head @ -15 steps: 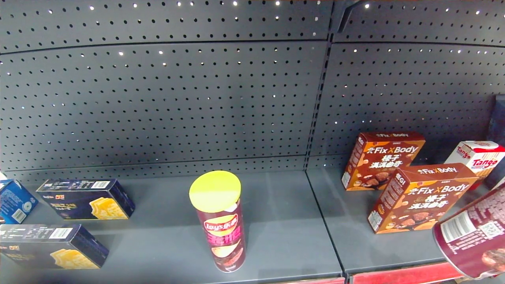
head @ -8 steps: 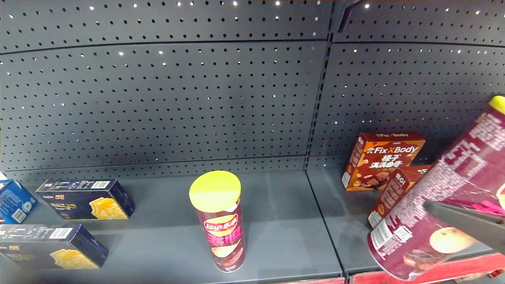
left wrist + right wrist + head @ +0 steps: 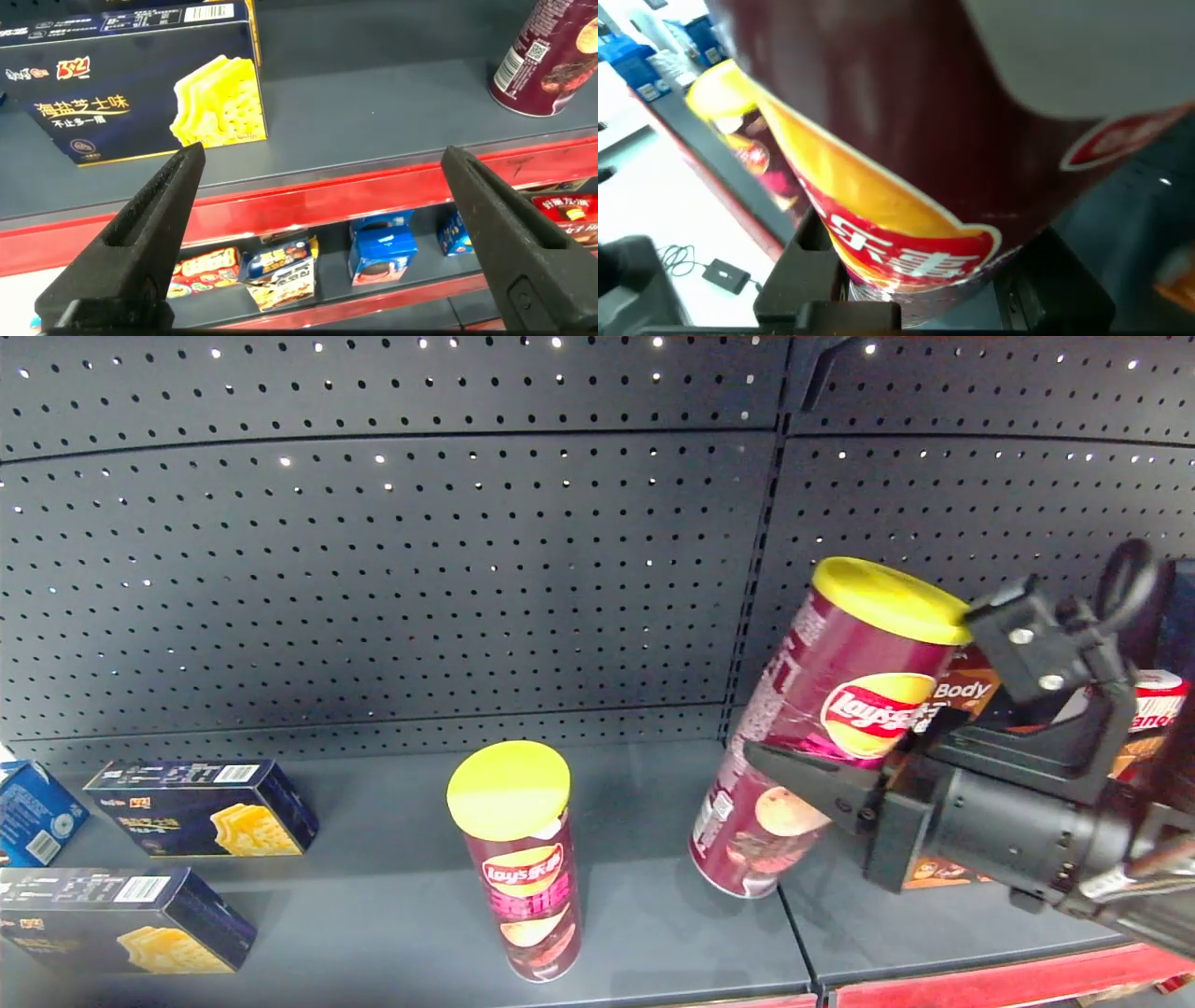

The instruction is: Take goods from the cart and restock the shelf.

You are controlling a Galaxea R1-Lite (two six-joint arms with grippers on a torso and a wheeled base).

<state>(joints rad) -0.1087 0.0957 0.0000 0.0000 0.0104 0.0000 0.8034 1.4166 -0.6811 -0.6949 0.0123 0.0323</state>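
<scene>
At the near left, the left gripper (image 3: 322, 163) hangs open before a dark blue box (image 3: 140, 84). A standing chip can (image 3: 525, 868) sits mid-shelf (image 3: 653, 803). To its right, the right gripper (image 3: 808, 765) clamps a tilted chip can (image 3: 840, 681), whose base is in the air above the shelf.

We see a maroon can (image 3: 822, 653) with a yellow lid (image 3: 887, 597) and red-and-yellow logo; the second can (image 3: 532, 896) matches. The boxes (image 3: 210, 807) are dark blue with yellow crackers pictured. The shelf (image 3: 644, 821) is dark grey, its back panel (image 3: 373, 569) dotted with holes, its front edge (image 3: 971, 982) red.
</scene>
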